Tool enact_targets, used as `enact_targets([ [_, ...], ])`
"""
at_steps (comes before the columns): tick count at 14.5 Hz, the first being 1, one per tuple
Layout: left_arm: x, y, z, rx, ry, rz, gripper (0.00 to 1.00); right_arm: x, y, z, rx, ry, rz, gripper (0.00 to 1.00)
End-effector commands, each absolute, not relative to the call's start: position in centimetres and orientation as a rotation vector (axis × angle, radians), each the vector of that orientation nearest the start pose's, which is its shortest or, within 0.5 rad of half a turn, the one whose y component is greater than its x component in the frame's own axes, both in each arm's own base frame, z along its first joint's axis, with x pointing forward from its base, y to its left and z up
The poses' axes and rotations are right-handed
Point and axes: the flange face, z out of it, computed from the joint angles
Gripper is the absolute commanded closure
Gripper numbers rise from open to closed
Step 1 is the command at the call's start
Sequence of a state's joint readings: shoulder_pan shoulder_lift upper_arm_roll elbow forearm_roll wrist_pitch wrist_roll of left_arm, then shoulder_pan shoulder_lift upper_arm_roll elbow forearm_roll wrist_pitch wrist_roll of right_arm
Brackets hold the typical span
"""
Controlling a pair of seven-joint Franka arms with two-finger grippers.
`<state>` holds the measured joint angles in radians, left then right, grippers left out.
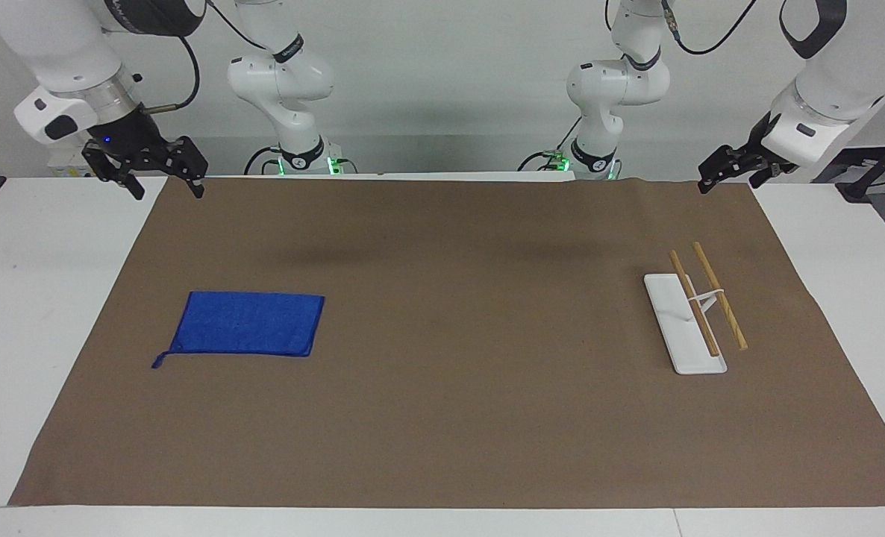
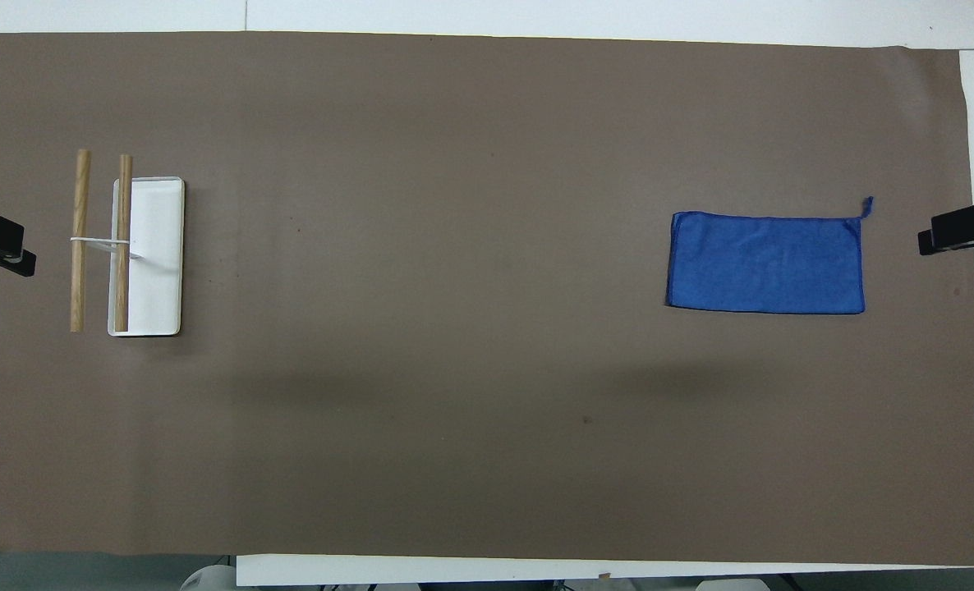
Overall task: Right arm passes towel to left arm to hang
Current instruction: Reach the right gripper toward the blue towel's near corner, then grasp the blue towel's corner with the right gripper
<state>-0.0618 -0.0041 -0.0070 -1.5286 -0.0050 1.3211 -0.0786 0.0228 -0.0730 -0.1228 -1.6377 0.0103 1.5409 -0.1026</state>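
right pincer (image 1: 160, 173) – jaws wide, empty, raised over its own end of the brown mat (image 1: 442, 418) – has the towel (image 1: 247, 323) lying flat on the surface below it, long axis along the mat, well apart from the left pincer (image 1: 737, 168), likewise wide and waiting.

facing: high, toward robots | overhead: steeply down | shared: brown mat (image 1: 442, 418)

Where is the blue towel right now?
The towel lies flat on the brown mat, toward the right arm's end of the table.
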Motion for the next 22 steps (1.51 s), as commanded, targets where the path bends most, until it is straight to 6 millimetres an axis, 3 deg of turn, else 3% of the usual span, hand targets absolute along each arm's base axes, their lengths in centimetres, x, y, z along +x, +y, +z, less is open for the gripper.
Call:
enact_targets([
  [1,52.0,-3.5,62.6,-3.122,-0.01,0.31,0.0,52.7,-5.9,62.9,-3.127,0.04,0.056,0.0],
  [6,52.0,-3.5,62.6,-3.122,-0.01,0.31,0.0,52.8,-5.9,62.0,-3.127,-0.029,0.054,0.0],
  [11,52.0,-3.5,62.6,-3.122,-0.01,0.31,0.0,53.5,-8.3,53.8,-3.126,-0.055,0.024,0.0],
  [18,52.0,-3.5,62.6,-3.122,-0.01,0.31,0.0,53.4,-7.8,40.8,-3.146,-0.059,-0.168,0.0],
  [22,52.0,-3.5,62.6,-3.122,-0.01,0.31,0.0,53.6,-8.1,35.7,-3.155,-0.133,-0.124,0.0],
])
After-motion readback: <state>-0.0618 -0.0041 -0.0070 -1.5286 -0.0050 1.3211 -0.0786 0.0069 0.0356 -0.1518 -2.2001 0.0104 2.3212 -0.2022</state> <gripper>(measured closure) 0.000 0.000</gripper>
